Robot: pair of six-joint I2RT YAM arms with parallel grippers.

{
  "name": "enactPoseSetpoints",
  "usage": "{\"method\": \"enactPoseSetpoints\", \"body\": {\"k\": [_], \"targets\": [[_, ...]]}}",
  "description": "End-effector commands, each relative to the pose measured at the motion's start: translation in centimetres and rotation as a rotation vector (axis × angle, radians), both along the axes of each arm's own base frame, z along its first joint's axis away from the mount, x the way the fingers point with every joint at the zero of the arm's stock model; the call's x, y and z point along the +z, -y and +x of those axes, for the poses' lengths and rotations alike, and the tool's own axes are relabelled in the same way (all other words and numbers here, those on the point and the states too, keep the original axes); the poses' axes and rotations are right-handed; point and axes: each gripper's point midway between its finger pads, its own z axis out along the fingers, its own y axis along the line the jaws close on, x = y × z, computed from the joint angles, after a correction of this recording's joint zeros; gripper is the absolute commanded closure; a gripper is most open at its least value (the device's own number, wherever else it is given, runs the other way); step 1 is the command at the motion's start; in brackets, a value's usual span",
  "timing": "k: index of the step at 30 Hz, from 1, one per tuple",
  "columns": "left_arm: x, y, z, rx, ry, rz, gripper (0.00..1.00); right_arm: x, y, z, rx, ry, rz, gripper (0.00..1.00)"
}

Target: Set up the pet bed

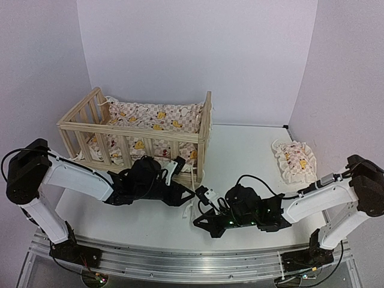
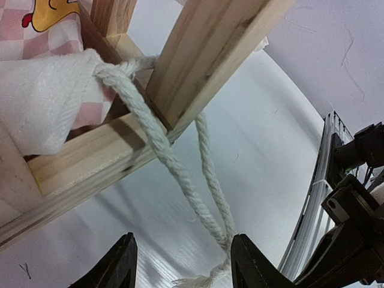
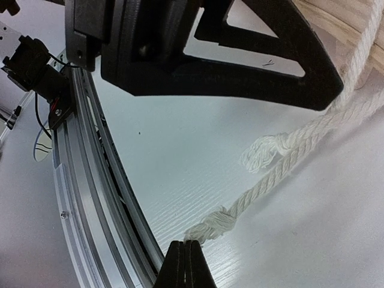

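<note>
The pet bed [image 1: 144, 133] is a light-wood slatted frame at the back left, with a pink-checkered duck cushion [image 1: 157, 117] inside. Two white cords [image 2: 180, 174] hang from its front right corner post [image 2: 204, 54]. My left gripper [image 2: 183, 240] is open at that corner, and the cords run down against its right finger [image 2: 249, 261]. It also shows in the top view [image 1: 187, 198]. My right gripper [image 3: 185, 245] is shut, pinching the frayed end of one cord [image 3: 216, 223] just above the table. In the top view it [image 1: 197, 222] lies low, just right of the left gripper.
The small matching pillow [image 1: 294, 159] lies on the white table at the right. The metal rail [image 3: 90, 180] runs along the table's near edge, close to both grippers. The left gripper's black body [image 3: 210, 54] hangs right beside the right one. White walls stand behind.
</note>
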Motion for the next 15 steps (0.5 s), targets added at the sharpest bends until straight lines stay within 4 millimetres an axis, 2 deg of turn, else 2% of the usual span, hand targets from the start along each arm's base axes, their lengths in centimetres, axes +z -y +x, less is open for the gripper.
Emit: {"method": "enactPoseSetpoints", "body": {"k": [1,7,10,15], "targets": [[2.2,1.3,2.1,0.099,-0.022,-0.101,0.46,1.7,-0.8,0.5,0.008,0.044,0.036,1.0],[3.0,1.9,2.5,0.096,-0.004,-0.136,0.52,1.7,-1.0,0.4,0.016,0.038,0.038,1.0],[2.7,1.8,2.9,0.12,-0.003,-0.13,0.69,1.8,-1.0,0.4,0.015,0.04,0.042,1.0],[1.8,1.7,3.2,0.134,0.001,-0.122,0.88,2.3,-1.1,0.7,0.01,0.033,0.054,1.0]]}}
